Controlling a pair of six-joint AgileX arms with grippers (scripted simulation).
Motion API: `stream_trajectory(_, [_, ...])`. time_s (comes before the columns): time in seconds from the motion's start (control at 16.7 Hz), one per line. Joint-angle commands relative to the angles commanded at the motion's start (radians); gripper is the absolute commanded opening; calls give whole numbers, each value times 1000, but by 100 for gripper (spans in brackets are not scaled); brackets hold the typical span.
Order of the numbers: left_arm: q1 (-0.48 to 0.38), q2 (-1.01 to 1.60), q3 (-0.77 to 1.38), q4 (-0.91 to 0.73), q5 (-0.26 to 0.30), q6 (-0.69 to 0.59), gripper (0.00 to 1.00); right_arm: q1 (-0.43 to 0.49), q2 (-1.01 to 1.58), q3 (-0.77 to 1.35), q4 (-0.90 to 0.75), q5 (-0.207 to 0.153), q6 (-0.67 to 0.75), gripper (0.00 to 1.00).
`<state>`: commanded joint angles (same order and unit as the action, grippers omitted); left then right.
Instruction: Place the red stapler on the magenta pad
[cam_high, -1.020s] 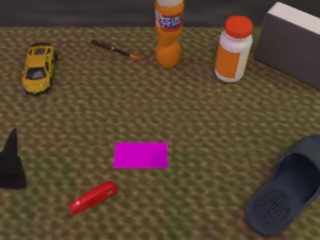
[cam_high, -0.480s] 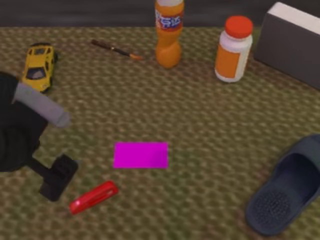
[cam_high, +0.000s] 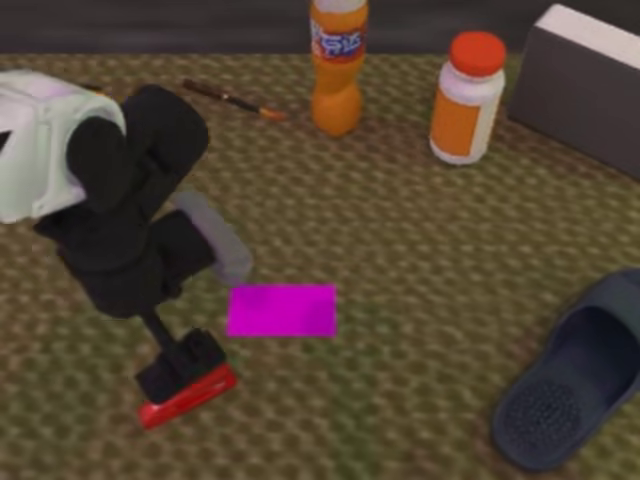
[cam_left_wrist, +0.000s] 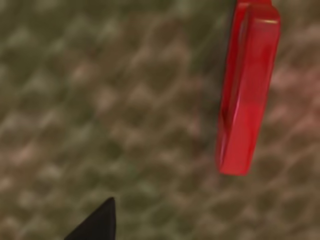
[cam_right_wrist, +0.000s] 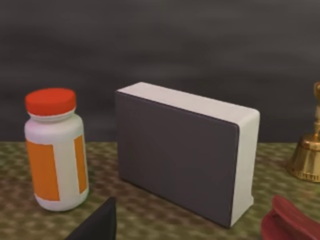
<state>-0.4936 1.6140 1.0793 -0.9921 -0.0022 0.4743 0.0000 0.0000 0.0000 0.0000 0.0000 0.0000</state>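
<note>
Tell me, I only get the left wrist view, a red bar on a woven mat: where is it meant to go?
Observer: The top view shows the magenta pad lying flat, up and to the right of the red stapler and apart from it.
Operator: Is an arm near it?
Observer: Yes, the left gripper hangs over the stapler in the top view.
Operator: And the other arm?
Observer: The right arm is outside the top view; its wrist camera faces a white bottle and a grey box.
</note>
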Motion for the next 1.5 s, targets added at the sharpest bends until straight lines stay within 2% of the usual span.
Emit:
stream_trajectory(0.54, [-15, 61, 33, -16, 0, 18, 100, 0, 0, 0, 0, 0, 0, 100])
stream_trajectory(1.02, [-15, 222, -141, 329, 0, 24, 100, 0, 0, 0, 0, 0, 0, 100])
stream_trajectory(1.38, [-15, 251, -168, 377, 0, 24, 100, 0, 0, 0, 0, 0, 0, 100])
stream_trajectory(1.5, [-15, 251, -168, 377, 0, 24, 85, 0, 0, 0, 0, 0, 0, 100])
